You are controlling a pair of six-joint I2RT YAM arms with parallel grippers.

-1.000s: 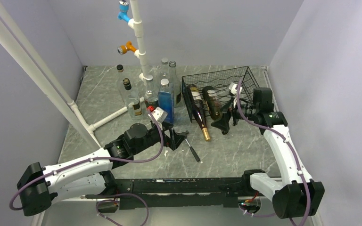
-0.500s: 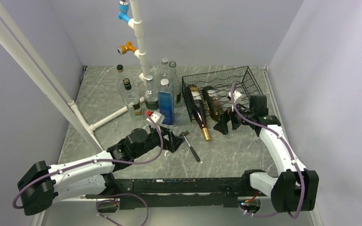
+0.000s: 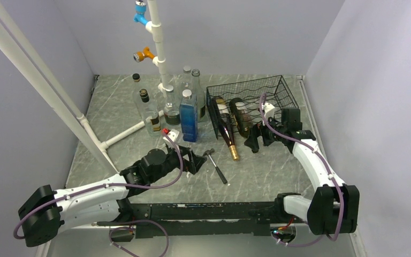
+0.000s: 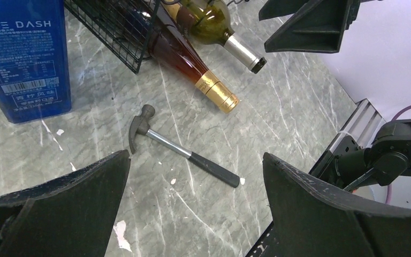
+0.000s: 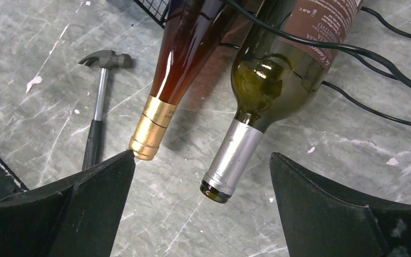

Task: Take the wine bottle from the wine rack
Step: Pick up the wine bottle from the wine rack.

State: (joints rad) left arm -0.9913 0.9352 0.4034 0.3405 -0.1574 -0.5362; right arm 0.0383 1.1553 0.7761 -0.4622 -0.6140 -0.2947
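Observation:
The black wire wine rack (image 3: 270,95) stands at the back right. Two wine bottles lie in its left end, necks sticking out over the table: an amber one with a gold foil cap (image 3: 228,136) and a green one with a silver foil neck (image 3: 243,122). My right gripper (image 3: 253,141) is open, low at the green bottle's mouth. In the right wrist view its jaws (image 5: 202,155) stand wide on either side of the silver neck (image 5: 234,155), not touching; the gold cap (image 5: 151,134) is by the left finger. My left gripper (image 3: 195,160) is open and empty over the hammer (image 4: 182,155).
A small hammer (image 3: 217,165) lies between the arms. A blue box-shaped bottle (image 3: 188,119) and several glass bottles (image 3: 150,112) stand left of the rack by a white pipe frame (image 3: 158,48). The rack's wavy black wires run past the green bottle.
My right gripper has dropped and drawn in toward the bottle necks. My left arm has pulled back slightly toward the near left. The bottles have not moved.

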